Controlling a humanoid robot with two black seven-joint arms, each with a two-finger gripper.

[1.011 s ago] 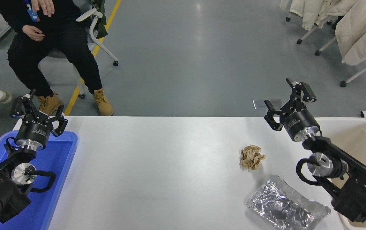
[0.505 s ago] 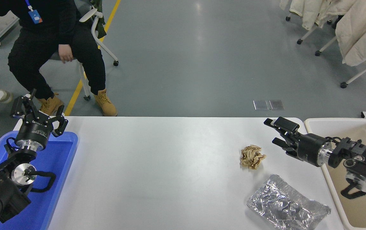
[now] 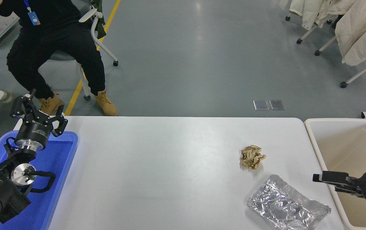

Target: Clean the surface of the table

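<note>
The white table surface [image 3: 170, 172] carries a crumpled brown paper ball [image 3: 252, 157] right of centre. A flattened, crumpled sheet of silver foil [image 3: 286, 204] lies nearer the front right. My right gripper [image 3: 324, 183] reaches in low from the right edge, over the rim of the beige bin. It points left toward the foil, open, with nothing between its fingers, and it stands apart from both the foil and the paper. My left gripper [image 3: 37, 108] is parked at the lower left above the blue tray, open and empty.
A beige plastic bin [image 3: 317, 150] stands against the table's right end and a blue tray [image 3: 58, 179] sits at its left end. A person in black sits on a chair [image 3: 92, 19] beyond the far left corner. Chairs draped with coats stand at the top right.
My right arm has swung down and back toward the right edge, from above the table's far right corner to low over the bin rim. The seated person shifted arms and legs.
</note>
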